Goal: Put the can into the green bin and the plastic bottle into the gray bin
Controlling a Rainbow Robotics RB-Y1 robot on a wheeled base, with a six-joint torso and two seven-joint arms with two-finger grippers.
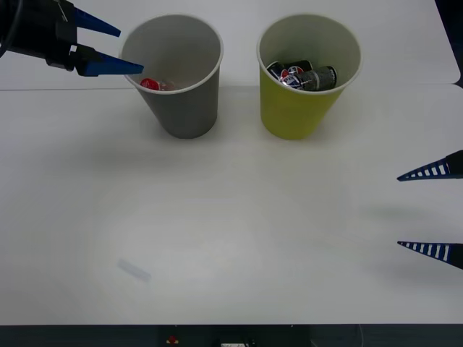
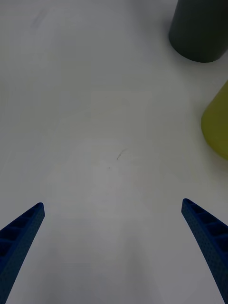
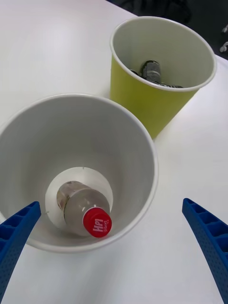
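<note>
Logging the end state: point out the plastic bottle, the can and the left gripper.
plastic bottle [image 3: 96,223], left wrist view, red cap.
can [image 1: 318,77], front view, dark side wall.
left gripper [image 1: 108,49], front view, midway between fingertips.

Can [image 1: 302,76] — half hidden by bin rim [image 1: 309,88].

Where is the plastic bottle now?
The plastic bottle lies inside the gray bin, on the robot's left of the green bin, red cap up, below the open left gripper.
</note>
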